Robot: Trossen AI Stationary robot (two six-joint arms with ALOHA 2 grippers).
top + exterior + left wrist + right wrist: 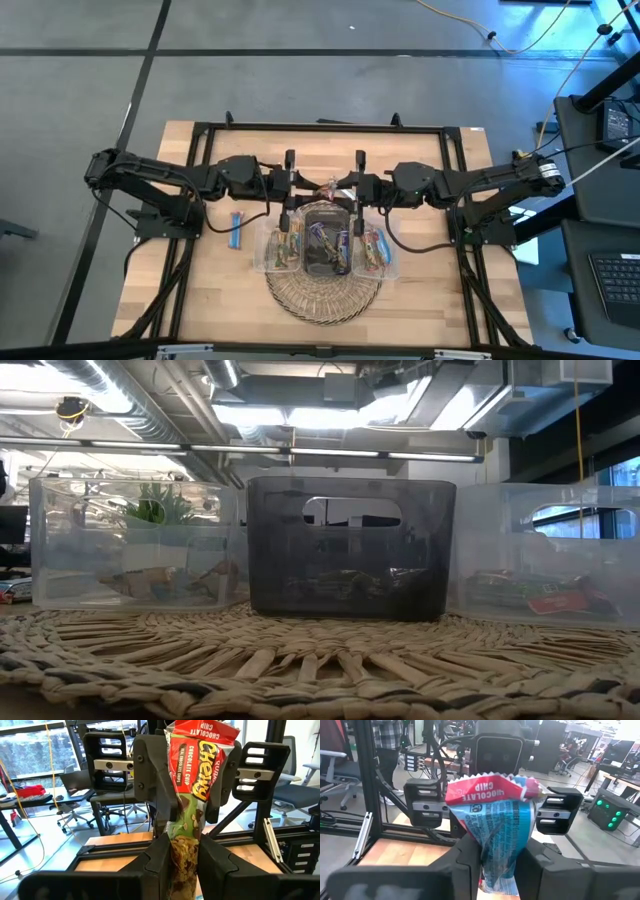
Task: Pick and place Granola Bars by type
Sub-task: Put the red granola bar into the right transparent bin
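One granola bar (200, 760), red at the top and green lower down, is held between both grippers above the dark middle bin (325, 245). It also shows in the right wrist view (495, 815). My left gripper (182, 851) and my right gripper (502, 857) meet tip to tip over the bins (328, 190), and both are shut on this bar. Other bars lie in the three bins (345, 582). A blue bar (236, 230) lies flat on the table to the left of the bins. My left gripper pinches the bar's green lower part (184, 845) between its two fingers, coming level from the table's left. The bar stands up from the fingers, red end up, clear of the bins. My right gripper pinches the same bar low down (500, 852) between its two fingers, coming level from the table's right. Its fingers (159, 802) show on either side of the bar's middle in the left wrist view.
A clear bin (130, 540), the dark bin (350, 545) and another clear bin (545, 545) stand side by side on a woven mat (325, 295). A small green plant (160, 505) shows behind the left bin. The black frame (320, 127) borders the table's far side.
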